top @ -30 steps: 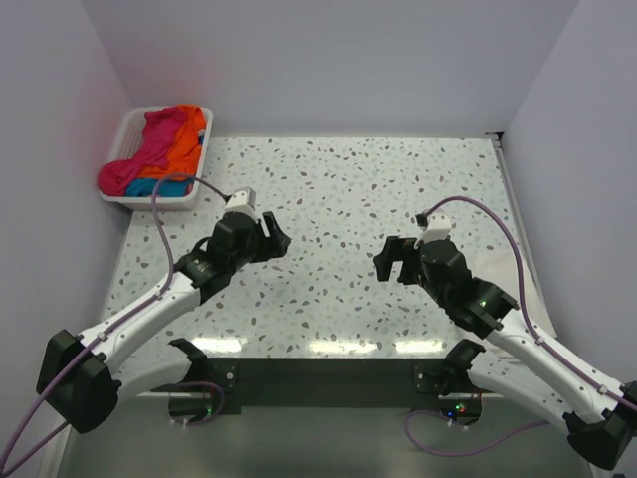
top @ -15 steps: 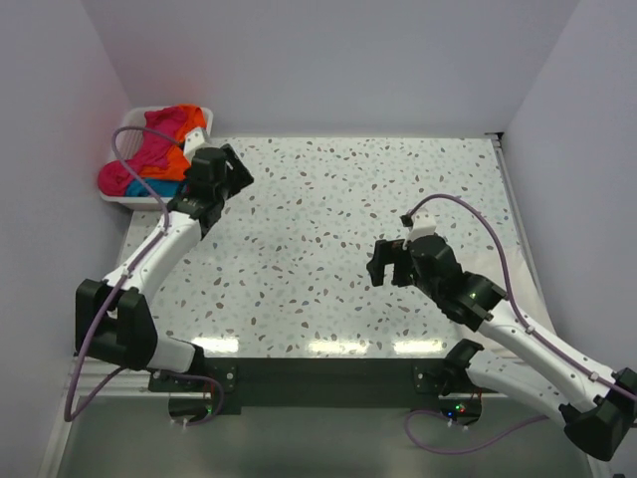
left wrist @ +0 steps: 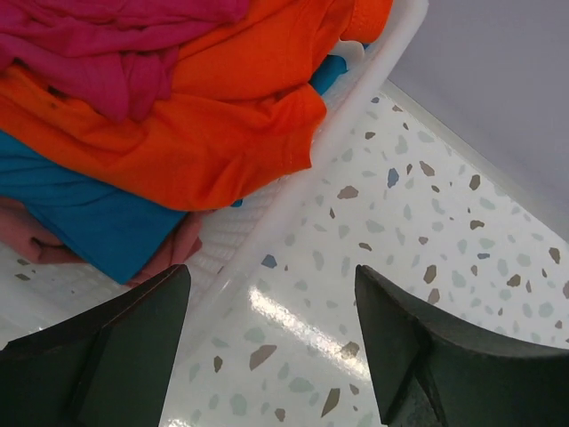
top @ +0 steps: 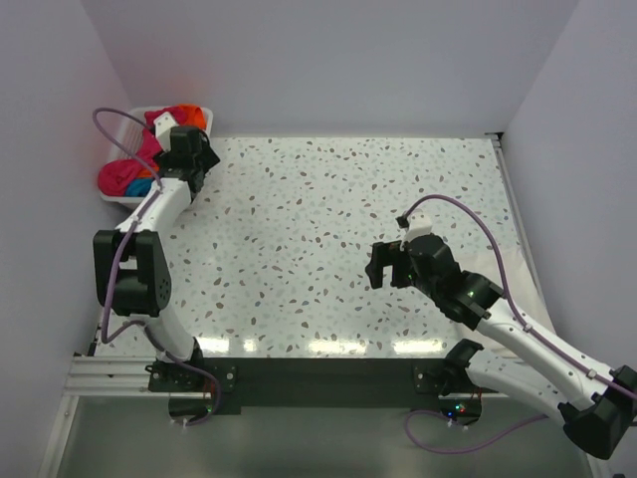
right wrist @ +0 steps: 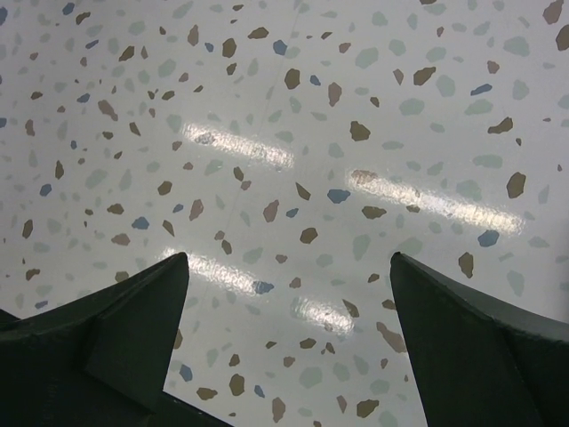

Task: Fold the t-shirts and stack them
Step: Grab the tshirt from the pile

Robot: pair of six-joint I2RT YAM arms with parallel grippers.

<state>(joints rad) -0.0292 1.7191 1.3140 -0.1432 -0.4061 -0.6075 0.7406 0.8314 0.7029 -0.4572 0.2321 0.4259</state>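
Step 1, reaching to pick: L gripper spread, empty, over basket rim just beside at least 4 t-shirts heaped inside; R gripper spread over table; next: drop onto orange tee, pinch a fold.

You see little of the teal shirt under the orange shirt | pink shirt cropped at top | left gripper hides the basket's right wall
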